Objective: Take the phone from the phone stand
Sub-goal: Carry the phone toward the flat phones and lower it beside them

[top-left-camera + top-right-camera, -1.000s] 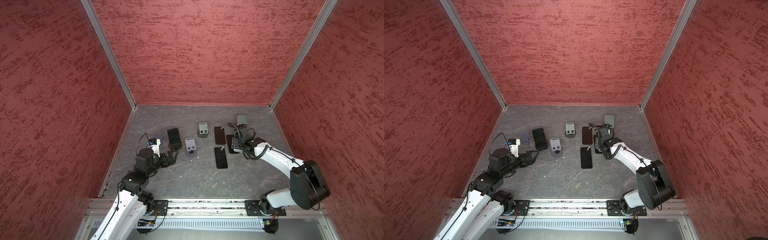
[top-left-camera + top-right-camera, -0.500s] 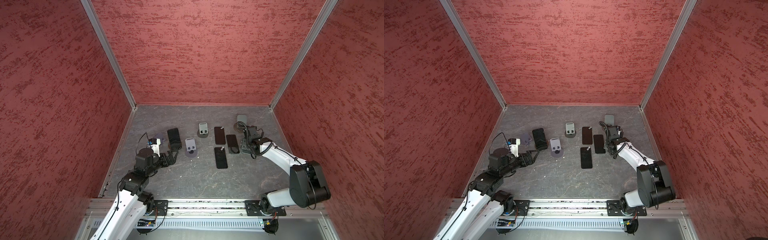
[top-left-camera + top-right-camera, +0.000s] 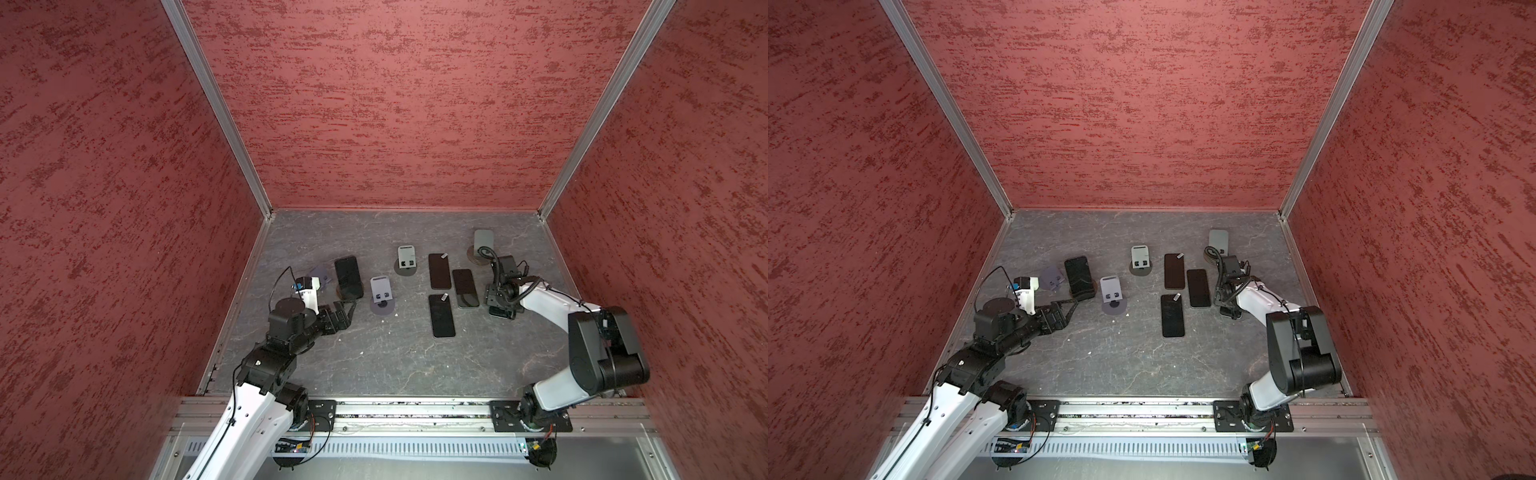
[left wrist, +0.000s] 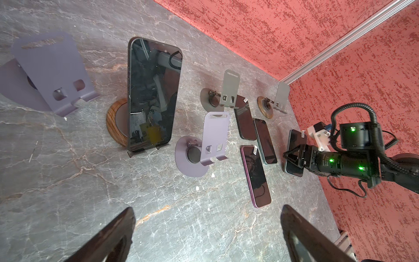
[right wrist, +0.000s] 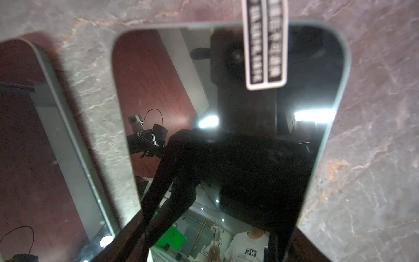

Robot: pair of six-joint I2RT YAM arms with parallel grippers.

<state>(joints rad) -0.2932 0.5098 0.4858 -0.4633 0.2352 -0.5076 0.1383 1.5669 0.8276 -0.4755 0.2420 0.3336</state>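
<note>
The place is a robotics lab test cell. Three red textured wall panels [image 3: 374,104], joined by bare aluminium corner profiles [image 3: 216,108], box in a grey stone-look tabletop [image 3: 374,357]. A left arm [image 3: 257,411] and a right arm [image 3: 552,305], white and black, are bolted to an aluminium rail [image 3: 415,417] along the near edge. A slotted cable duct [image 3: 415,448] and exposed wiring sit just below the rail. Several phones [image 3: 441,316] and phone stands [image 3: 381,289] are spread over the surface in rows, like test samples.

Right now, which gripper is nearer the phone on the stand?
Left. The left gripper is open just in front of the phone; the right gripper is across the table, clamped on a flat phone.
</note>
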